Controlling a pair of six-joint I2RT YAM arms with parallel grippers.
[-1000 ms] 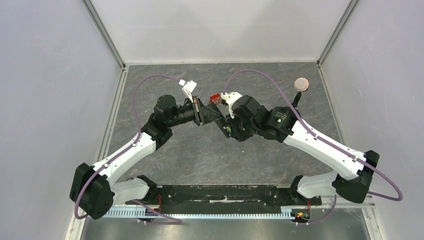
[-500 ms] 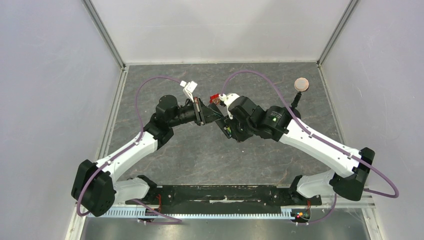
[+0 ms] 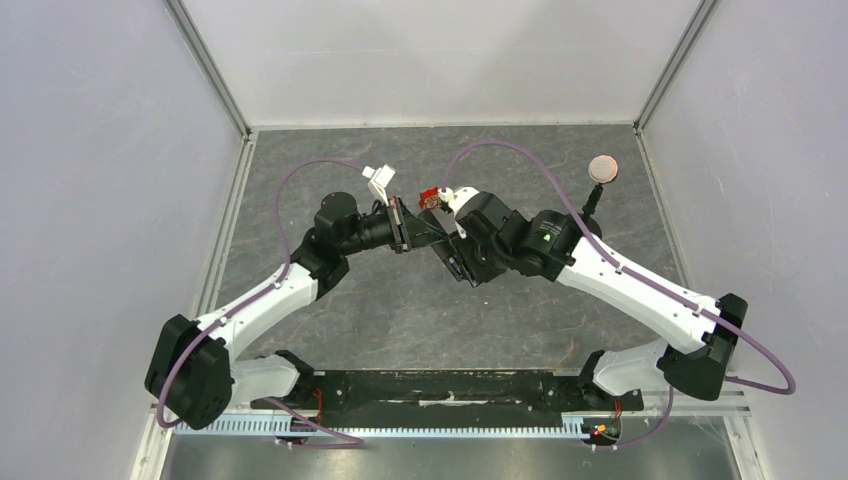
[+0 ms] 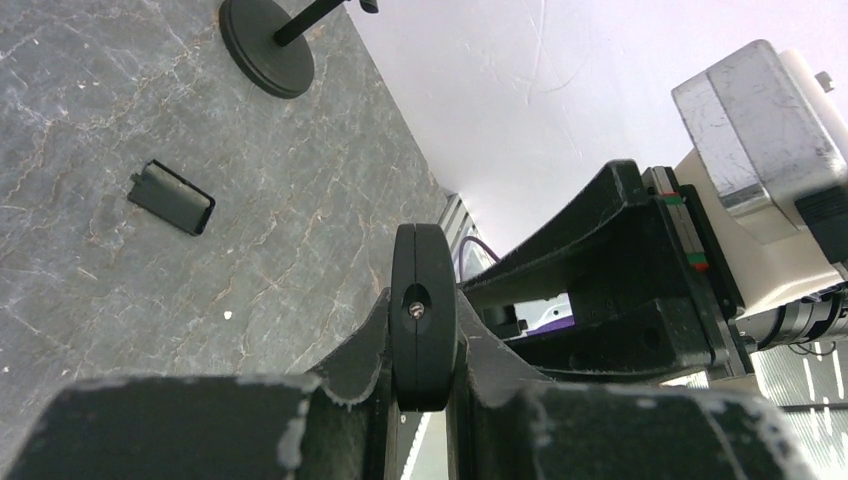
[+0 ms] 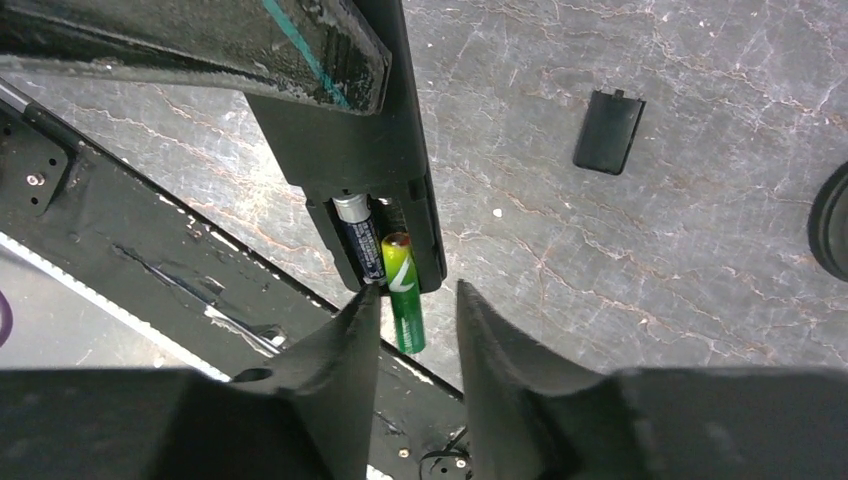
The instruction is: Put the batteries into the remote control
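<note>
At the near edge of the desk (image 3: 400, 310) the two arms rise from their bases and bend inward, meeting over the middle of the grey marbled surface. The left jaws are clenched on the remote control (image 5: 340, 150), holding the slim black bar off the desk with its open battery bay turned toward the right wrist camera. The right jaws are released: their dark fingertips (image 5: 345, 330) stand parted on either side of the bay's end, and bare desk shows between the right-hand fingertip and the green battery (image 5: 404, 300), so nothing is pinched. That green battery sits only partway in the bay, its upper end inside and its lower end sticking out past the end of the remote control. Just beside it, the dark battery (image 5: 358, 245) with its pale end lies fully seated in its slot. Farther off, the small black battery cover (image 5: 609, 130) lies flat on the desk, well apart from both arms. Beyond the meeting point of the arms a small red-and-white box (image 3: 430, 196) shows at the right wrist, and toward the far right corner stands the black round-based stand (image 3: 598, 185) with its tan disc on top
</note>
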